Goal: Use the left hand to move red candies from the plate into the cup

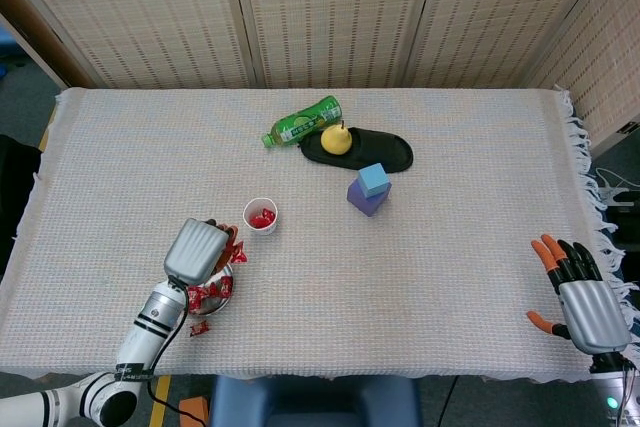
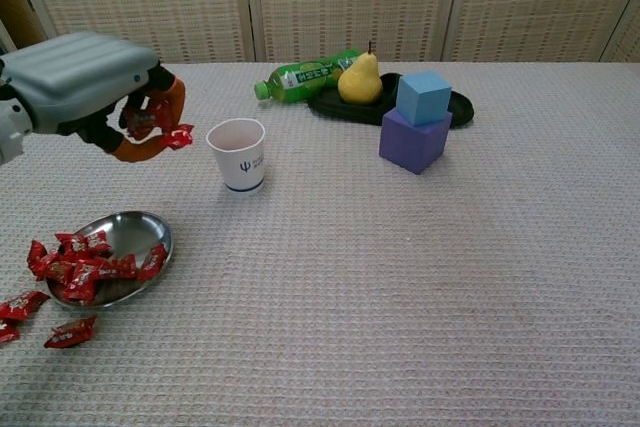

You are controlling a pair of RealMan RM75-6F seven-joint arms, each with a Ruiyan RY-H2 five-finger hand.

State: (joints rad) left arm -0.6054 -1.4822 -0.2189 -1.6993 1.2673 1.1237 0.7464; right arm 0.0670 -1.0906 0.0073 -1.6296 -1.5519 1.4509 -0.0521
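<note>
Red candy (image 2: 158,117) is clasped in the left robot hand (image 2: 95,87), which is raised above the surface (image 2: 400,287) just left of the white cup (image 2: 238,154), apart from it. More red candies (image 2: 85,269) lie in the metal plate (image 2: 135,232) below, with a few spilled on the cloth beside it. Some candy already sits inside the cup. The right robot hand (image 1: 580,297) rests at the far right edge, fingers spread, grasping nothing.

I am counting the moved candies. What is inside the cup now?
The head view shows red candies inside the cup; how many, and whatever lies beneath them, cannot be seen.
</note>
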